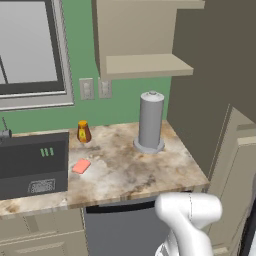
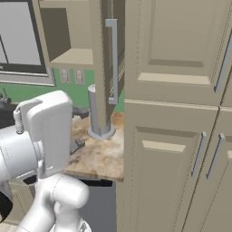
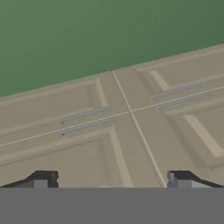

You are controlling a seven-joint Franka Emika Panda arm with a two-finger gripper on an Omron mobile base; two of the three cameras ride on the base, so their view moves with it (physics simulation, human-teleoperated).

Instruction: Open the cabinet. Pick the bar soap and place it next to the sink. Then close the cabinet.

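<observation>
With the cabinet (image 2: 106, 59) open and the soap (image 1: 81, 166) on the counter (image 1: 130, 170) by the jar (image 1: 83, 132), my gripper (image 3: 113, 181) is spread wide and empty, so I should swing to the door's outer face and push it squarely shut.

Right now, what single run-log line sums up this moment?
beige upper wall cabinet: door open, shelf bare | salmon-pink flat bar soap: on marble counter, beside amber jar | gripper: open, holding nothing, facing beige cabinet fronts
</observation>
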